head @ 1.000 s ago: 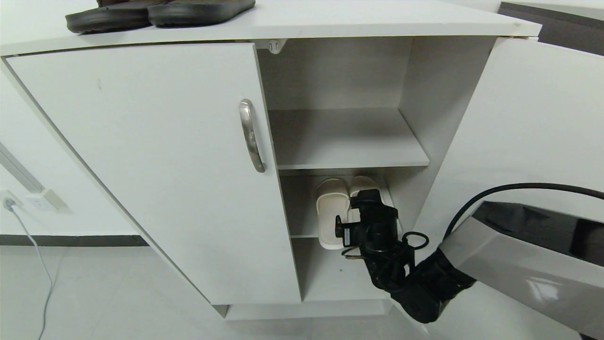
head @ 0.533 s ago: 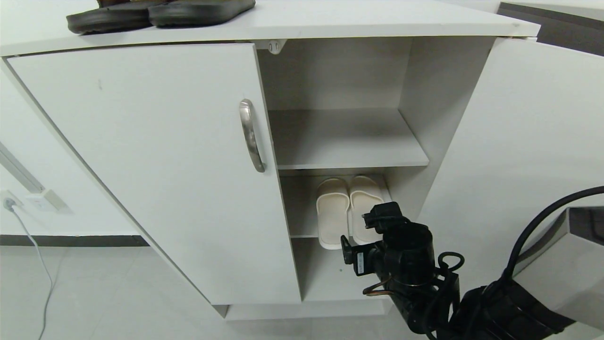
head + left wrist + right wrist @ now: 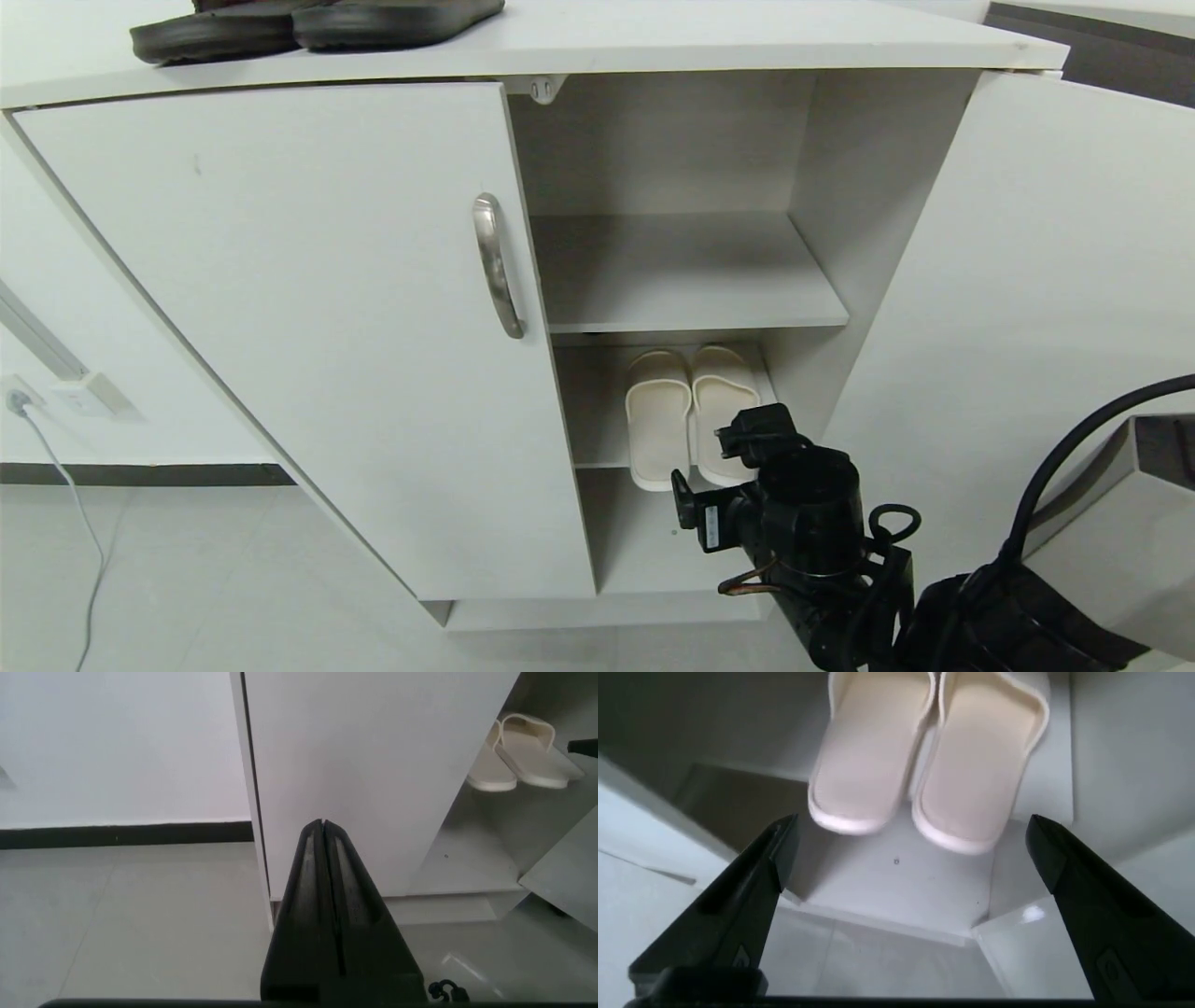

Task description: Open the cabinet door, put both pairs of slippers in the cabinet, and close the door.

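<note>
The black slippers (image 3: 317,28), dark and matte, are cut off by the picture's upper edge. They are set side by side near the front left edge of the cabinet (image 3: 747,42) top. The cream slippers (image 3: 691,415), smooth and moulded with rounded heels, are placed side by side on the lower shelf (image 3: 597,439), heels at its front edge, toes in full view under the shelf above. The left door (image 3: 280,327) is shut and fitted with a curved metal handle (image 3: 495,266); the right door (image 3: 1027,280) is swung open. The right hand (image 3: 912,835) is spread wide and empty before the cream pair. The left hand (image 3: 322,826) is closed on nothing, fingers pressed flat together, low before the left door.
</note>
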{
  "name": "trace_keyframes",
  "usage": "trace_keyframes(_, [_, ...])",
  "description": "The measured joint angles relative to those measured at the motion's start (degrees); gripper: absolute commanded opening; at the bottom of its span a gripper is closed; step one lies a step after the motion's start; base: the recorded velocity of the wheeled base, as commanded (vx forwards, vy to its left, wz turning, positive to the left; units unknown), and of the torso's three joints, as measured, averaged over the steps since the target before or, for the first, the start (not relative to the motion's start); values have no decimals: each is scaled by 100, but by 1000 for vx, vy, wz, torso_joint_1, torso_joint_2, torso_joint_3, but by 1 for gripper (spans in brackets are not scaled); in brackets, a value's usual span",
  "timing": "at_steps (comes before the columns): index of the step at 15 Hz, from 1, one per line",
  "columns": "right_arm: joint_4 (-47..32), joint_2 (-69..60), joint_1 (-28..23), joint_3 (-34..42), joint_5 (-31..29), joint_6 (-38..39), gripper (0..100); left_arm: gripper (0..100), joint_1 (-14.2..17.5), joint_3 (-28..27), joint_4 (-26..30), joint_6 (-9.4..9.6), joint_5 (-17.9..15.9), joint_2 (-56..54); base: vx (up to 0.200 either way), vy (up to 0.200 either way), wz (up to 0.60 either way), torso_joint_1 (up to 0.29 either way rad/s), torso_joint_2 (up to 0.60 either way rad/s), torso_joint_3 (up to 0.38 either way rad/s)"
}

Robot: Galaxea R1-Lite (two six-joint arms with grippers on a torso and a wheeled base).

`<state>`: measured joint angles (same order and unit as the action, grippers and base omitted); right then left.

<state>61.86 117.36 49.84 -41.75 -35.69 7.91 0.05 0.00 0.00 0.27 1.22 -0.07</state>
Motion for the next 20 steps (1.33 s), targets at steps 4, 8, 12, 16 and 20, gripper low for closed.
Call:
trace_keyframes(4, [22,1,16,74,-2,-9,100,0,0,0,0,-2,-2,0,-200,0,0,0,5,5])
trace_keyframes(8, [24,-2,18,91,-10,-9,100,0,2,0,0,-2,-2,0,0,0,0,0,0,0])
trace_keyframes(12, [17,0,18,113,-7,-17,100,0,5,0,0,-2,17,0,0,0,0,0,0,0])
trace_keyframes(16, [39,-2,20,127,-11,-28,100,0,2,0,0,-38,12,0,0,0,0,0,0,0])
trace_keyframes(20, [85,-2,33,133,-18,-34,100,0,2,0,0,-40,0,0,0,0,0,-1,2,13])
